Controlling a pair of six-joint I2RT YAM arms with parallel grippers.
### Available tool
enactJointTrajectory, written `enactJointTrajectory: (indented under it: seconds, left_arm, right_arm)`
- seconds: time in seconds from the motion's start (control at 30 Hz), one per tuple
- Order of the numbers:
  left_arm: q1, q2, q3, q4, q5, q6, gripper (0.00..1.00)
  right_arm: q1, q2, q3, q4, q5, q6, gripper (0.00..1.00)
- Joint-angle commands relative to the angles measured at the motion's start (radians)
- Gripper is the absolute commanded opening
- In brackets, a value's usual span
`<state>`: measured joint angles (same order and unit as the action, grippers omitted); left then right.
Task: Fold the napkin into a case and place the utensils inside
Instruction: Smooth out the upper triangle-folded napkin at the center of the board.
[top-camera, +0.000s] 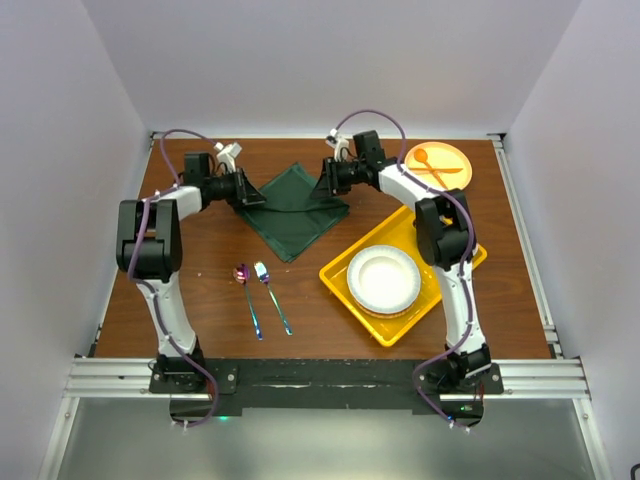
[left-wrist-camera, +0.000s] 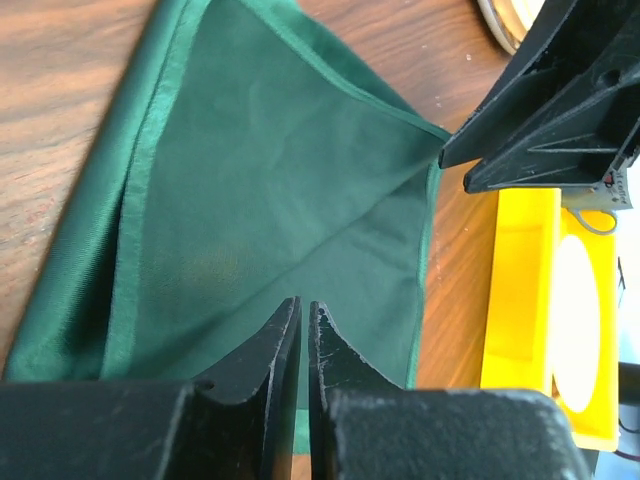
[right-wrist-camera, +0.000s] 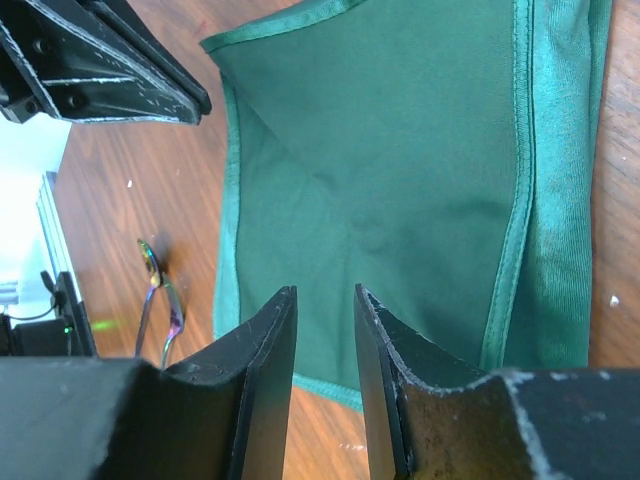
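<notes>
- The napkin (top-camera: 293, 212) lies flat at the far centre of the desk (top-camera: 215, 300).
- The left gripper (left-wrist-camera: 305, 305) has its fingers almost together, over the napkin's left corner.
- The right gripper (right-wrist-camera: 325, 292) has its fingers narrowly apart over the right corner.
- The iridescent spoon (top-camera: 241, 273) and fork (top-camera: 262, 270) lie side by side, nearer the arm bases than the napkin.

Wooden tabletop (top-camera: 200, 300).
Green napkin (top-camera: 295, 215) at back, spoon (top-camera: 241, 273) and fork (top-camera: 262, 272) nearer, yellow tray (top-camera: 335, 272) right, orange plate (top-camera: 455, 178) far corner.

The napkin (top-camera: 292, 208) is plain dark green with a shinier green hem. The table (top-camera: 200, 290) is brown wood grain. The spoon (top-camera: 248, 300) and fork (top-camera: 272, 298) shimmer purple, blue and green; the tray (top-camera: 340, 275) is yellow, the stacked plates (top-camera: 383, 277) white, the round plate (top-camera: 437, 162) orange.
</notes>
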<state>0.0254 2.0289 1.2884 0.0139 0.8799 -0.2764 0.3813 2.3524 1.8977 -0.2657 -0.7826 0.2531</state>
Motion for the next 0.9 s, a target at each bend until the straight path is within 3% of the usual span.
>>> enactJointTrajectory:
  seconds: [0.0,0.47,0.87]
  left_arm:
    - [0.002,0.069,0.081,0.044,0.027,-0.024,0.13]
    - [0.033,0.241,0.172,0.051,0.047,-0.083,0.14]
    - [0.057,0.291,0.196,0.008,0.047,-0.072,0.15]
  right_arm:
    - [0.004,0.033,0.014,0.066,-0.037,0.046,0.33]
    - [-0.035,0.120,0.003,0.086,-0.044,0.092,0.33]
    - [-0.068,0.154,-0.055,0.100,-0.058,0.181,0.34]
